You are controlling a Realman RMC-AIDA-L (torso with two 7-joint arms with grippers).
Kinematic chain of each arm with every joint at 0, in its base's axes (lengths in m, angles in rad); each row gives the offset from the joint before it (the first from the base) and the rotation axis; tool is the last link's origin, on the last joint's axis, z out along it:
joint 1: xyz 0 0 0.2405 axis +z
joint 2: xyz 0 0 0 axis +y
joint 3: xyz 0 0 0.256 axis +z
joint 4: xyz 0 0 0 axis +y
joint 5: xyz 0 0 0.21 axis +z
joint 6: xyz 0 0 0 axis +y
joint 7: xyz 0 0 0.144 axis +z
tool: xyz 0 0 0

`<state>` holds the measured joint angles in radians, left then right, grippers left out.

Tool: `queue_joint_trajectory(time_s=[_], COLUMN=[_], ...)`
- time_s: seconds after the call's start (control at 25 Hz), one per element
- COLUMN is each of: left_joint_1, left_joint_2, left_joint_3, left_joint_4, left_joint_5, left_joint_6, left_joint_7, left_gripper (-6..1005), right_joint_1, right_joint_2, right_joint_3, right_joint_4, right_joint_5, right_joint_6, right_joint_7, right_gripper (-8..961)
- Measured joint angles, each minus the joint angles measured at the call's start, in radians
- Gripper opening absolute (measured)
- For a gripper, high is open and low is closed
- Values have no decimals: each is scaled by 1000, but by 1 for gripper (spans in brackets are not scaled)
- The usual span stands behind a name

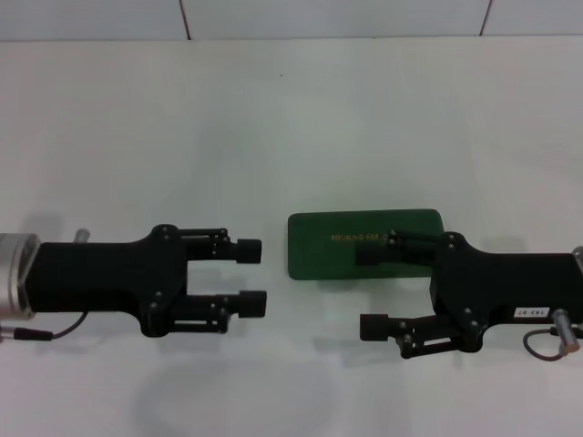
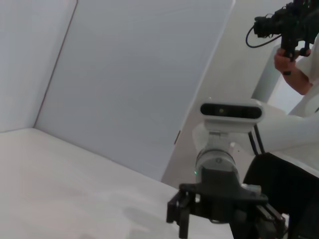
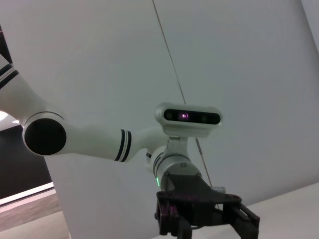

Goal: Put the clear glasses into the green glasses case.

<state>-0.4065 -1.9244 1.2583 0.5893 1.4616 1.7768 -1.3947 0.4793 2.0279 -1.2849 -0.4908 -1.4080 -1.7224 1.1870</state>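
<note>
Case closed: green glasses case (image 1: 364,244) lies lid-down at 3 o'clock of desk (image 1: 291,118) centre, beneath the right end effector (image 1: 372,291), which is wide open and empty. Left end effector (image 1: 250,276), at 9 o'clock, is likewise open and empty. Clear glasses not visible; judged best to locate them and raise the lid first.

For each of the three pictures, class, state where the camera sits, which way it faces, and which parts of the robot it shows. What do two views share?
Head view: looks forward and down at the white table; shows the closed green glasses case, the left gripper and the right gripper, both with jaws open.
Left wrist view: faces across the table at the right gripper, seen close up.
Right wrist view: faces back at the left gripper.
Shared: each wrist view shows the opposite arm, which the head view also shows.
</note>
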Motion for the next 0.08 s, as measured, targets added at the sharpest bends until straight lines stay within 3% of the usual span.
queue_joint_trajectory(time_s=[0.08], left_joint_1=[-2], left_joint_2=[1], left_joint_3=[-12], left_joint_4=[2], left_joint_5=[4], left_joint_6=[0], left_joint_7=[-7], left_gripper=[666], right_joint_1=[-4], right_joint_2=[0], right_joint_3=[-1], right_joint_4=[0], right_joint_5=[0], right_joint_6=[1], right_joint_7=[0], right_gripper=[874])
